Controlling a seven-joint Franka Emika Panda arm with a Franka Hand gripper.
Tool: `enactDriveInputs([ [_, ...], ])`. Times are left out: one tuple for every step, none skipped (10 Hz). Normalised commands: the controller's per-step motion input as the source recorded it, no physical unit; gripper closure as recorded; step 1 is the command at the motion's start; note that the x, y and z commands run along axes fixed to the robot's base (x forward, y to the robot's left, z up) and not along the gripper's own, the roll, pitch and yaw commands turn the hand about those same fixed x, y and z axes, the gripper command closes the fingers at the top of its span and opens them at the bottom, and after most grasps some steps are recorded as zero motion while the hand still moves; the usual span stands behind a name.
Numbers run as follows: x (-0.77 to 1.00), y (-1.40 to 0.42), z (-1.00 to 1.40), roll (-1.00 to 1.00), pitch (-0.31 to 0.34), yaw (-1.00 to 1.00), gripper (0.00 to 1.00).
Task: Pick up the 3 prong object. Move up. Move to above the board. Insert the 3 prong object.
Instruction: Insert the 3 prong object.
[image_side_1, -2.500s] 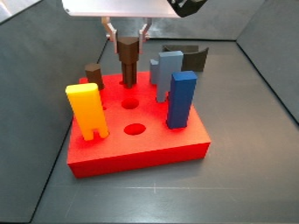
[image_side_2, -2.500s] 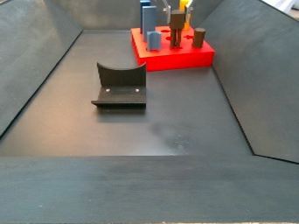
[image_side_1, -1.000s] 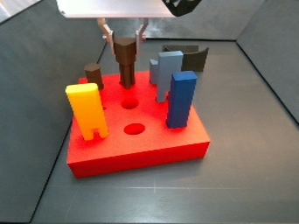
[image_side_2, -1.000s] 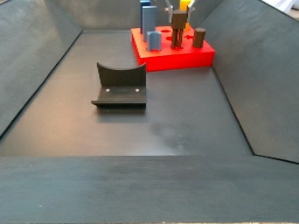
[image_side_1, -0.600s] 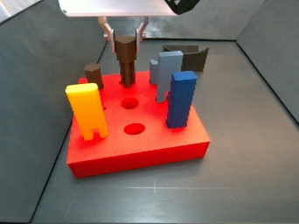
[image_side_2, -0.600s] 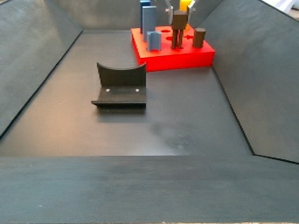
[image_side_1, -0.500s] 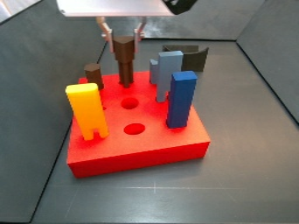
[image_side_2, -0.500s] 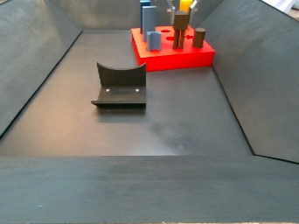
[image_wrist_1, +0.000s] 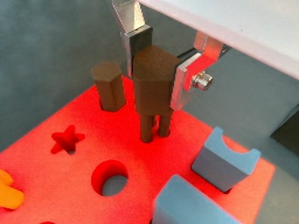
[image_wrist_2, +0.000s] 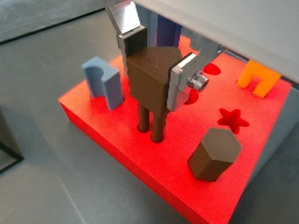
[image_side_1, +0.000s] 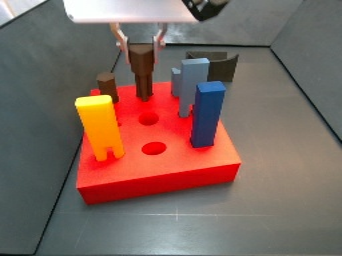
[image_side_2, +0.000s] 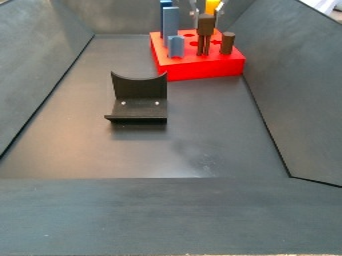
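Wrist views are showing the claw (image_wrist_1: 162, 66) gripping the 3 prong object (image_wrist_1: 152, 87), prongs reaching the board (image_wrist_1: 117, 149); side views are also showing the prongs.

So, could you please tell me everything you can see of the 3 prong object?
The 3 prong object is a dark-brown, matte block, upright, with thin prongs below; two show in each wrist view. The gripper is shut on its upper body, silver fingers against opposite faces. The prong tips meet the red board at its small holes; how deep they sit cannot be told.
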Motion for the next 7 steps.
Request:
enactDriveInputs([
  [0.0, 0.0, -0.31, 0.0, -0.026, 0.0, 1.0],
  [-0.01, -0.04, -0.59, 0.0, -0.074, 0.07, 1.0],
  [-0.05, -0.05, -0.67, 0.03, -0.103, 0.07, 1.0],
  [-0.11, -0.05, -0.89, 0.08, -0.19, 0.05, 1.0],
  [-0.1, -0.05, -0.87, 0.09, -0.194, 0.04, 1.0],
  [-0.22, -0.09, -0.74, 0.14, -0.243, 0.01, 1.0],
  [-0.22, -0.12, -0.37, 0.17, -0.167, 0.05, 1.0],
])
